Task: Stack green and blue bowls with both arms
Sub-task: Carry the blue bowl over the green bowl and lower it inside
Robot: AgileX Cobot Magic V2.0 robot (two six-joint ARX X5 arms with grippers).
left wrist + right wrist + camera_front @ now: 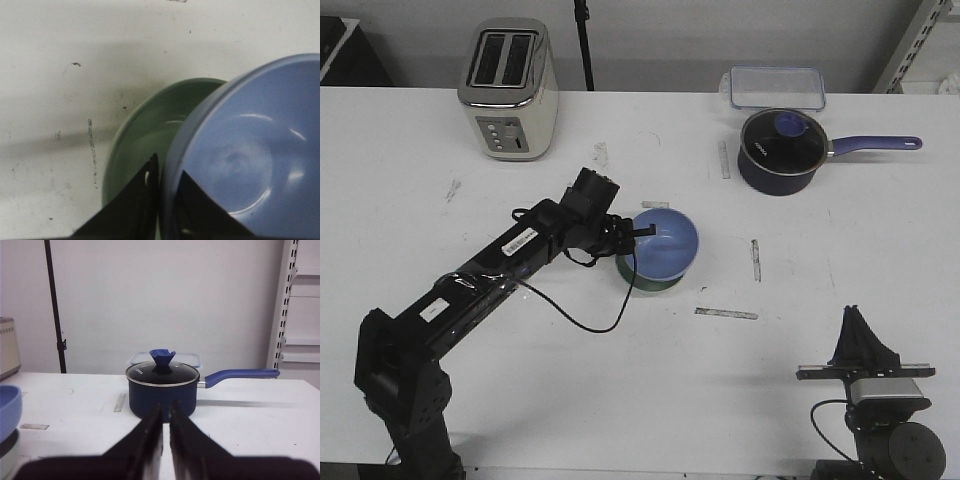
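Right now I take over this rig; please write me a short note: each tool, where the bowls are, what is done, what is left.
Left tool: shut on the rim of the blue bowl, which sits tilted in or over the green bowl at table centre.
Right tool: shut, holding nothing, parked at the near right edge, pointing toward the saucepan.
Done: blue bowl brought onto the green one.
Left: settle it level, release the rim, withdraw the left arm. Whether the blue bowl already rests fully inside is not clear.
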